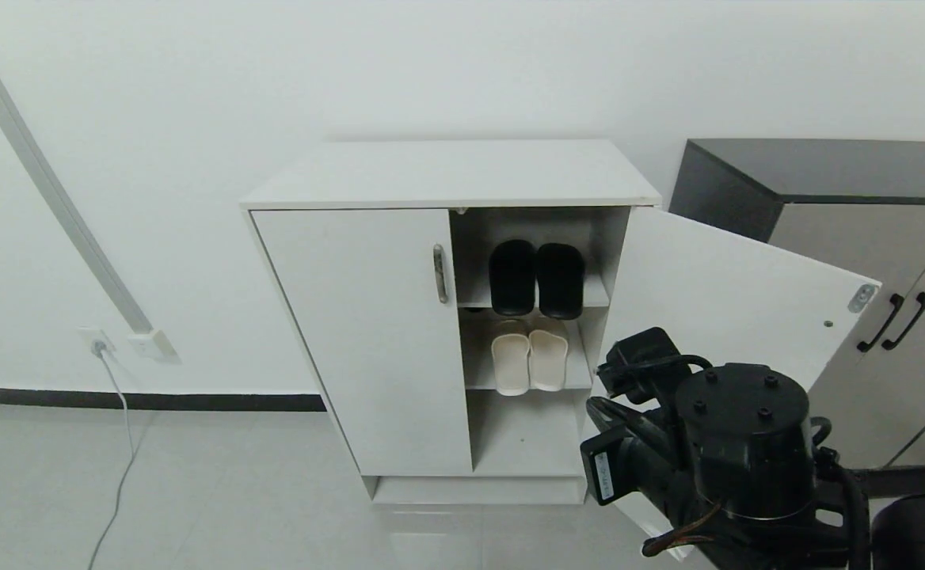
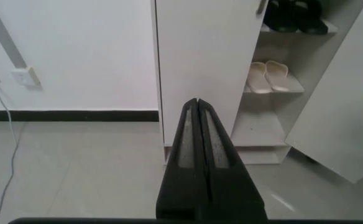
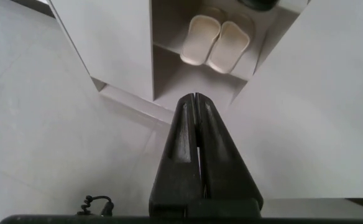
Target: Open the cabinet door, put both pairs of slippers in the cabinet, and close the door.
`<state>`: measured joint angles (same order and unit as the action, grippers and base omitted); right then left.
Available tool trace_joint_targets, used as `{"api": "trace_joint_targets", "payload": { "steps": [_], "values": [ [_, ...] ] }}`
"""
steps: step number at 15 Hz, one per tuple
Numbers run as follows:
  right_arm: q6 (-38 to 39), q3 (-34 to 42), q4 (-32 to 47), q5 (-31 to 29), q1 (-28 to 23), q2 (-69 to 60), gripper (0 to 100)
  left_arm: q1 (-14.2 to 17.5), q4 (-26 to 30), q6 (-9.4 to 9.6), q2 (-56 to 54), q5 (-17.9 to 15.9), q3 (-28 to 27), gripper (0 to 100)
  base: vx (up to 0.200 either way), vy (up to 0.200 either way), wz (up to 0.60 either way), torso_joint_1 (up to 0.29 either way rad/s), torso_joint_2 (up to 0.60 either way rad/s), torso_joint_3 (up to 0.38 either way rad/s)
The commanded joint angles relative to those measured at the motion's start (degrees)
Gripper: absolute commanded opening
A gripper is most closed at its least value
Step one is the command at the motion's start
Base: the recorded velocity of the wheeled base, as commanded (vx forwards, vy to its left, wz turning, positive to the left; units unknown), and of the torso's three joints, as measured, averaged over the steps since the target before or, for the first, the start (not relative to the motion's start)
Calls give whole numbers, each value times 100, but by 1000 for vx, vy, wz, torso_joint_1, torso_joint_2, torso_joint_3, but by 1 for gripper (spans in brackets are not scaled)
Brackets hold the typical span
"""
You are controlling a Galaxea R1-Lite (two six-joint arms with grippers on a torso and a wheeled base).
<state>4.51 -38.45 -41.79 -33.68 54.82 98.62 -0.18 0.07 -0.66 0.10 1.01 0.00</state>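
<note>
- Cabinet door [image 1: 732, 293], the right-hand leaf of the white cabinet [image 1: 447, 174], stands swung wide, its free edge pointing toward a grey cabinet [image 1: 866, 237] just beside it.
- Both pairs are shelved: black slippers [image 1: 536, 279] on the upper shelf, cream slippers [image 1: 529, 362] on the shelf below. Only the closing looks left to do.
- The left arm's jaws are pressed together, held low over the floor [image 1: 233, 491] and facing the shut left door [image 1: 359, 340].
- The right arm's jaws are likewise together and grip nothing. The right arm [image 1: 716, 443] sits low by the open leaf's inner face; whether it touches the panel cannot be told from here.
- Risk: a push from this inner side would probably swing the leaf wider, toward the grey cabinet.
- Risk: an arm left between leaf and carcass as the door swings home could be pinched.
- Risk: the cream pair seems to reach the shelf's front edge; a closing door might catch it and stop short.
- Room: open floor lies ahead and to the left. The gap behind the leaf's outer face looks tight.
- The leaf's free edge seems the easiest place to catch.
</note>
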Motion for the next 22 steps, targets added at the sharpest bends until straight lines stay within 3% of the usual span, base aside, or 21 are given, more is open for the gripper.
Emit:
{"api": "trace_joint_targets", "payload": {
  "steps": [1,15,22],
  "values": [
    [6,4,-5,2,2,17,0,1,1,-4,-1,4,0,0,0,0,0,168,-486,-325],
    [-47,74,-5,-7,-7,26,0,1,1,-13,-1,13,0,0,0,0,0,214,-531,-317],
    [-117,110,-136,11,-77,122,0,1,1,-13,-1,4,0,0,0,0,0,33,-71,-42]
  ]
}}
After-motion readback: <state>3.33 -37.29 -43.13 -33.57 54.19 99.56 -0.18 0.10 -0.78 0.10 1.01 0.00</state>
